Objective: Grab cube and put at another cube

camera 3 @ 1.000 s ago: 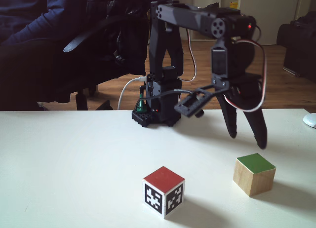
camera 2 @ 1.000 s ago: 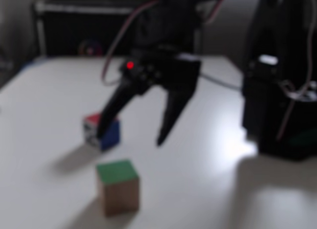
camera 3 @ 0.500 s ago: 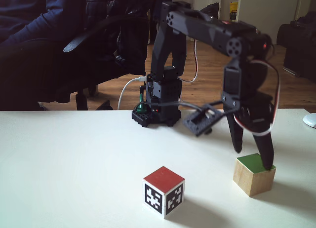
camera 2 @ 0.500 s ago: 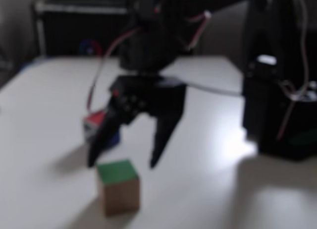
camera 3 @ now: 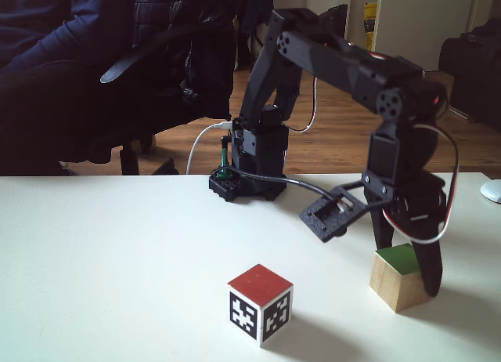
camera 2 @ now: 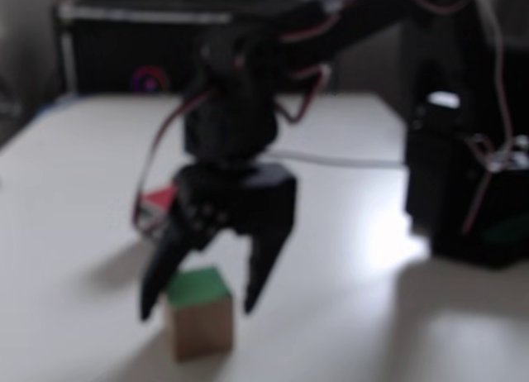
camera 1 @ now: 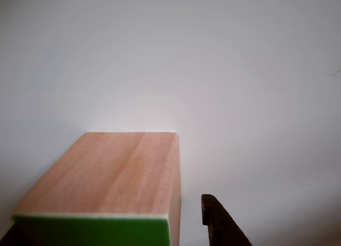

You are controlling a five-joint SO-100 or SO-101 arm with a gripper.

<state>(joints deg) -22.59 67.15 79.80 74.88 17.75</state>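
The green-topped wooden cube (camera 3: 391, 287) stands on the white table; it also shows in a fixed view (camera 2: 202, 332) and close up in the other view (camera 1: 117, 171). My gripper (camera 3: 407, 268) is open and lowered around it, one finger on each side (camera 2: 198, 307). In the other view a dark fingertip (camera 1: 218, 222) stands just right of the cube with a small gap. The red-topped cube (camera 3: 261, 303), with black-and-white marker faces, sits apart to the left; in a fixed view it (camera 2: 159, 202) is partly hidden behind the gripper.
The arm's base (camera 3: 250, 170) stands at the table's far edge, its cable running toward the gripper. A black box (camera 2: 463, 192) stands at the right. A person in dark clothes (camera 3: 70, 56) sits behind the table (camera 3: 117, 260). A white object (camera 3: 491, 191) lies at the right edge.
The gripper has come down, so its open fingers now straddle the green-topped cube. Neither cube has moved.
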